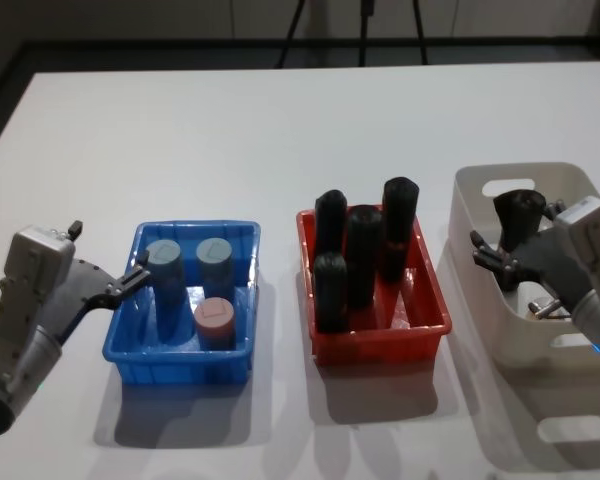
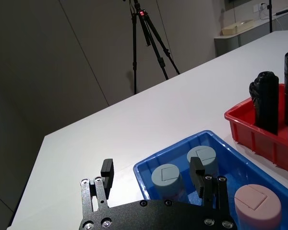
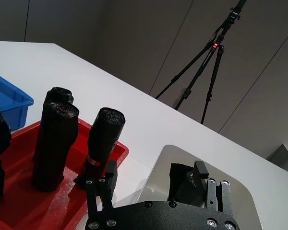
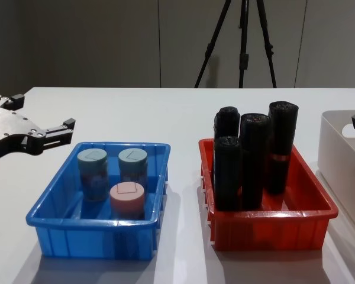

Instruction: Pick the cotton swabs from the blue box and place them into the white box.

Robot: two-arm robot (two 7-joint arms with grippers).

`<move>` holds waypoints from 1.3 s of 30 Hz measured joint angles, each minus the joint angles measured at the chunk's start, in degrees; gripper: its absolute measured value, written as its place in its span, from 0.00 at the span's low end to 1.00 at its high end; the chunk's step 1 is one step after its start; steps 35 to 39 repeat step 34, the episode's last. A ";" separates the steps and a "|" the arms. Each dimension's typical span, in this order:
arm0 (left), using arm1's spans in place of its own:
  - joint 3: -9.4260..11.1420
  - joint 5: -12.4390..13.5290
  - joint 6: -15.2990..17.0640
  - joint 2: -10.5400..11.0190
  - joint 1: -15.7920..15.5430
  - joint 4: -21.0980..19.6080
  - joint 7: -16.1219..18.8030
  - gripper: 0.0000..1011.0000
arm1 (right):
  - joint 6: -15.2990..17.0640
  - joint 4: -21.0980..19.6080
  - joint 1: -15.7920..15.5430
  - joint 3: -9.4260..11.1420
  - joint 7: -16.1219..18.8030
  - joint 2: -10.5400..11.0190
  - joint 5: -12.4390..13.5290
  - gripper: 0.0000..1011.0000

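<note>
Progress looks early: three cotton swabs [image 1: 202, 280] tubs sit in the blue box [image 1: 180, 360], two grey-blue at the back side by side, one pink in front, all upright. White box [image 1: 525, 190] at the robot's right holds a black roll [image 1: 520, 215] and some small metal-looking bit I can't make out; no swab tub can be made out in it, though much of its inside is hidden behind the right arm. So my judgement is all three visible tubs are left to move. Counts: three swab tubs, four black rolls [image 1: 365, 250] standing in the red tray [image 1: 380, 345] plus one in the white box, three containers on the tabletop [image 1: 280, 140]. Left hand [image 1: 130, 283] hovers at the left rim of the blue box, near the rear-left grey-blue tub, fingers spread apart, holding nothing; the left wrist view shows one finger outside the rim and one over the box. Right hand [image 1: 490, 255] is over the white box's near-left edge, fingers parted, nothing between them in the right wrist view. Next likely step, as a guess: left hand comes in over a grey-blue tub and closes on it.
</note>
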 joint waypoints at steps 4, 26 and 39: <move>0.00 0.00 0.00 0.00 0.00 0.00 0.00 0.99 | 0.02 0.01 0.00 0.00 0.00 0.00 0.00 0.99; 0.00 0.00 0.00 0.00 0.00 0.00 0.00 0.99 | 0.02 0.01 0.00 0.00 0.01 0.00 0.00 0.99; 0.00 0.00 0.00 0.00 0.00 0.00 0.00 0.99 | 0.02 0.01 0.00 0.00 0.01 0.00 0.00 0.99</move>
